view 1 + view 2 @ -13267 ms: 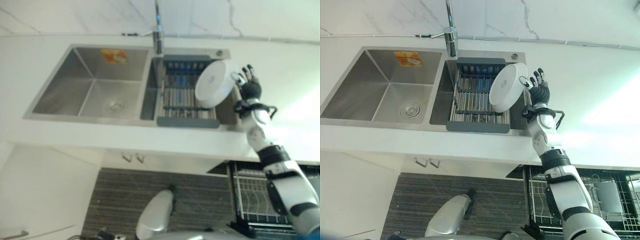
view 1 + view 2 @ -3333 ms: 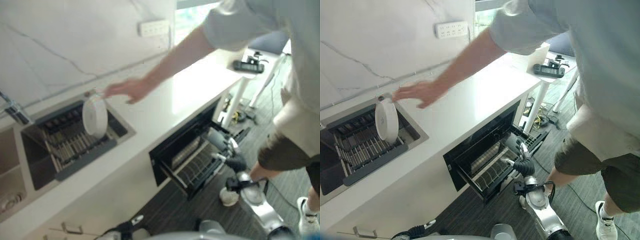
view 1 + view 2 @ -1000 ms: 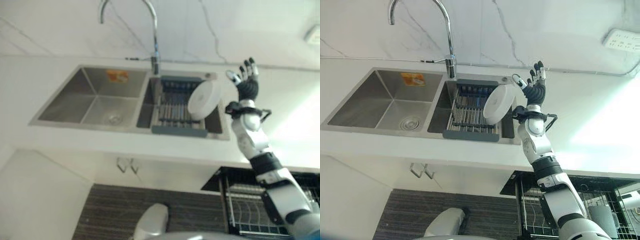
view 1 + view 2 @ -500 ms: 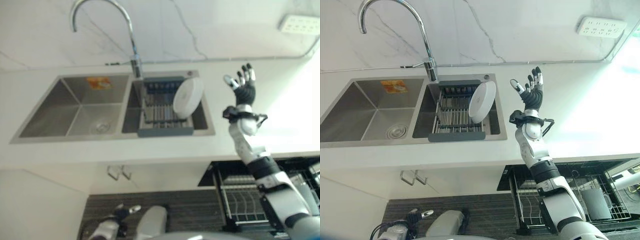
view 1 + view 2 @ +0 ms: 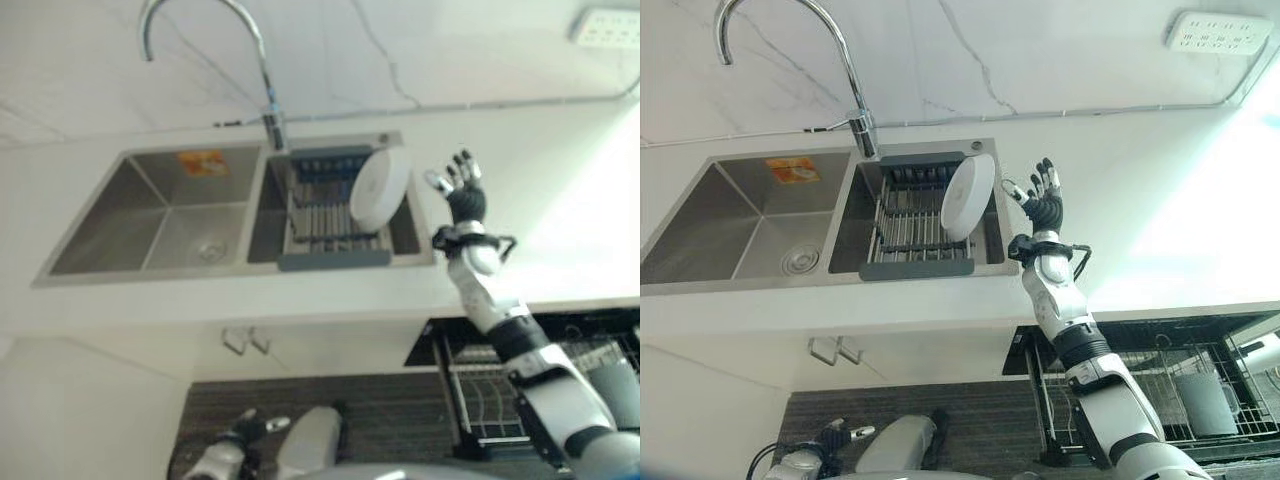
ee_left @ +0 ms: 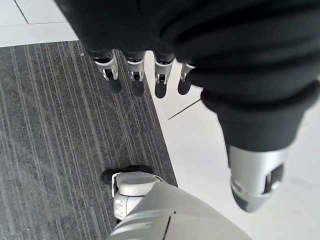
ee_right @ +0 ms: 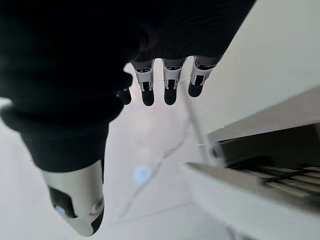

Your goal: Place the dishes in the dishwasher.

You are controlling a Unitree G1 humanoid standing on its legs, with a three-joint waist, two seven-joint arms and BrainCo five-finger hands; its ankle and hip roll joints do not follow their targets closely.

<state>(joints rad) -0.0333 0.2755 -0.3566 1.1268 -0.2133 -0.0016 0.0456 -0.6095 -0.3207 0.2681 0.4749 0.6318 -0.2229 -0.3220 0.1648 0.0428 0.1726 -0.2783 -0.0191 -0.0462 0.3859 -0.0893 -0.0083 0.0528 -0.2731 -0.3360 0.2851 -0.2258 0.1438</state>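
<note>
The plate [image 5: 968,196] stands on edge in the rack [image 5: 917,268] in the sink [image 5: 750,232]'s right basin, leaning toward the counter [image 5: 1160,210]. The right hand [image 5: 1044,207] is raised just beside the plate, on the counter side, fingers spread and straight, holding nothing, apart from the rim. The right wrist view puts the plate's pale rim [image 7: 235,197] just past those straight fingers [image 7: 170,85]. The left wrist view has the left hand [image 6: 150,70] over dark floor [image 6: 55,145], fingers relaxed and empty. The right eye view catches the dishwasher rack [image 5: 1160,390] pulled out below the counter, a cup [image 5: 1207,401] in it.
</note>
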